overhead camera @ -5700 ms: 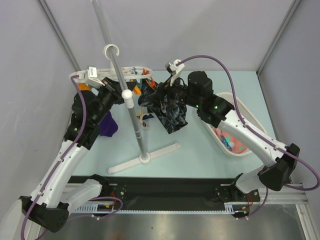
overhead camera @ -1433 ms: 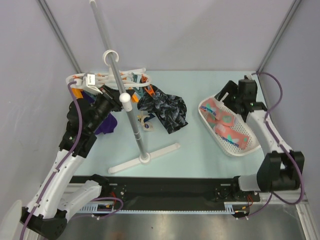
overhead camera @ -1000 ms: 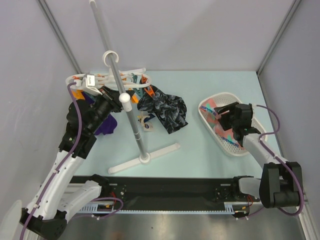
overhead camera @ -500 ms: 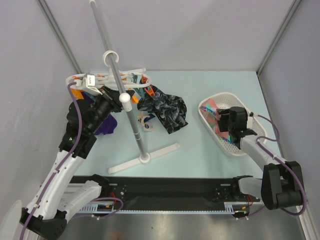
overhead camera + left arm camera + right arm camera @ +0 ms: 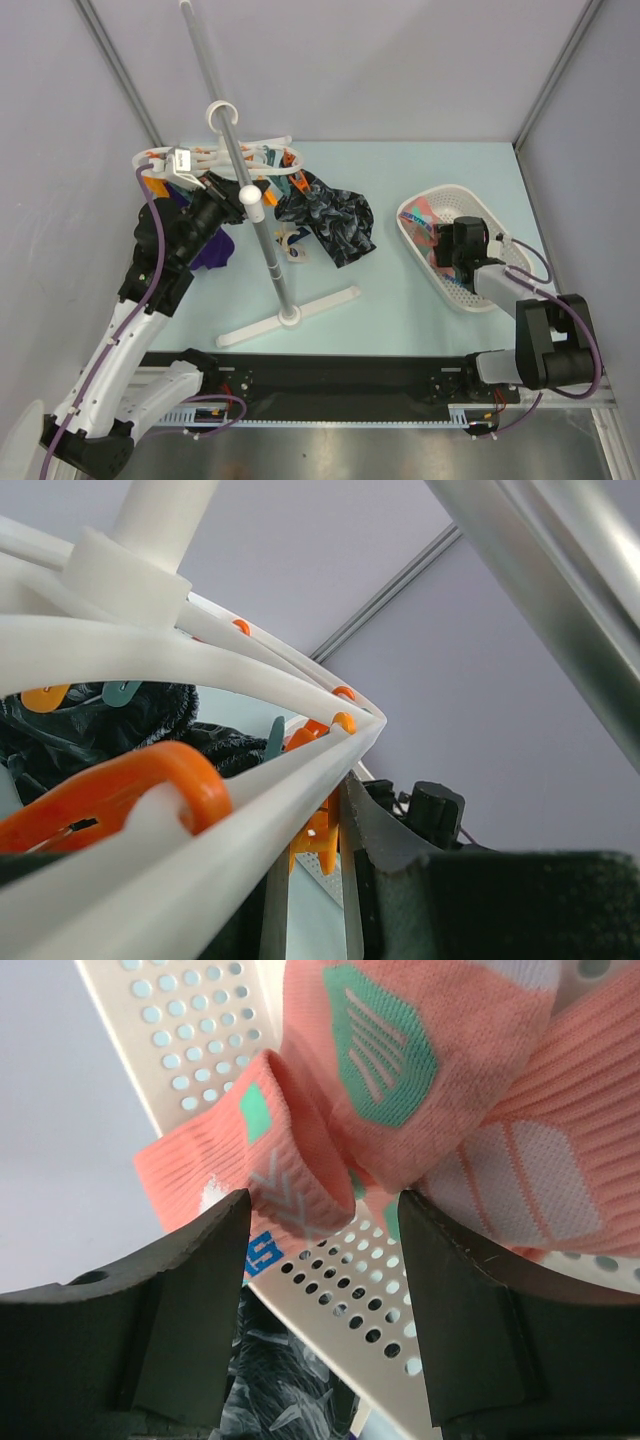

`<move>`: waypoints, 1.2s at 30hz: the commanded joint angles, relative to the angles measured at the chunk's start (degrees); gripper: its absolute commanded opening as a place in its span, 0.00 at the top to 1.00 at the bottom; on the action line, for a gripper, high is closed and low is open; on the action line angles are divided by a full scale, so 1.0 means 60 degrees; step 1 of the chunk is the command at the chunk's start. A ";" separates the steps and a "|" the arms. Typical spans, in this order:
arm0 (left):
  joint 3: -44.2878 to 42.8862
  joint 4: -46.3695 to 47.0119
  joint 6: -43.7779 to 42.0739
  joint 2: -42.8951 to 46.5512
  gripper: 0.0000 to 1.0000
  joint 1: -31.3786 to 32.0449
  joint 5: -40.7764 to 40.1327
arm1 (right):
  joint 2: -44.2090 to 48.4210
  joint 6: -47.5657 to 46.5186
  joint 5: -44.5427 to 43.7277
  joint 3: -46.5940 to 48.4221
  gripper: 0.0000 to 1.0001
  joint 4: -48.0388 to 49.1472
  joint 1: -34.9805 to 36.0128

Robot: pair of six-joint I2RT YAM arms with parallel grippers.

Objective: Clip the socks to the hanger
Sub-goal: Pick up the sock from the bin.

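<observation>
The white hanger [image 5: 270, 142] hangs on the stand's pole. The black-grey marbled sock [image 5: 335, 222] hangs from its right side and a purple sock [image 5: 215, 250] below its left. My left gripper [image 5: 200, 185] is up at the hanger, shut on its white rim [image 5: 200, 780]; an orange clip [image 5: 320, 835] shows between my fingers, whose midpoint is low in the left wrist view [image 5: 315, 900]. My right gripper [image 5: 445, 243] is open inside the white basket [image 5: 500, 290]. Its jaws stand either side of a fold of the salmon-pink sock [image 5: 400, 1060] at the gripper's midpoint [image 5: 325, 1230].
The grey pole [image 5: 265, 240] rises from a white cross base [image 5: 290, 315] between the arms. A small item lies on the table near the pole [image 5: 293, 245]. The perforated basket wall [image 5: 350, 1290] is right under my right fingers. Walls close the left, back and right.
My right arm has left the hanger, swung to the basket and lowered into it over the salmon-pink sock. The marbled sock stays hanging. The left arm holds still.
</observation>
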State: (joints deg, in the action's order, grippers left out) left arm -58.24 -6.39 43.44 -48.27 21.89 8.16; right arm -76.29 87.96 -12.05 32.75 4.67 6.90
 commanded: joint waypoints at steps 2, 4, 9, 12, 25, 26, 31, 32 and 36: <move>-0.0006 -0.0516 0.0143 -0.0070 1.00 -0.0015 -0.0027 | -0.0394 0.0134 -0.0057 0.0210 0.35 0.0818 0.0052; -0.0006 -0.0531 0.0128 -0.0056 1.00 -0.0015 -0.0057 | -0.0584 0.0105 0.0002 0.0283 0.36 0.1038 0.0037; -0.0064 -0.0589 0.0084 -0.0041 1.00 -0.0015 -0.0071 | -0.0557 -0.0144 -0.0129 0.0591 0.39 0.0922 -0.0036; -0.0064 -0.0634 0.0069 0.0003 1.00 -0.0015 -0.0130 | -0.0542 -0.0100 0.0046 0.0620 0.43 0.1023 -0.0123; -0.0049 -0.0677 0.0084 0.0047 1.00 -0.0015 -0.0115 | -0.1200 -0.0494 0.1421 0.0825 0.82 0.2063 -0.0870; -0.0050 -0.0692 0.0084 0.0062 1.00 -0.0015 -0.0130 | -0.1215 -0.0597 0.1525 0.0912 0.86 0.2093 -0.0900; -0.0093 -0.0766 0.0026 0.0120 1.00 -0.0016 -0.0159 | -0.0544 -0.2027 0.2356 0.1424 1.00 0.1581 -0.1076; -0.0094 -0.0795 0.0011 0.0135 1.00 -0.0015 -0.0159 | -0.0368 -0.2556 0.2491 0.1556 1.00 0.1276 -0.1323; -0.0064 -0.0838 0.0011 0.0208 1.00 -0.0015 -0.0174 | 0.0263 -0.5193 0.3264 0.2625 1.00 0.0029 -0.1602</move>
State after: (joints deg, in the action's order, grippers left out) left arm -58.24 -6.96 43.18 -47.77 21.89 8.10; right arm -79.00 70.91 1.91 42.02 8.14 -1.21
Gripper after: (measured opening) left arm 0.249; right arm 0.027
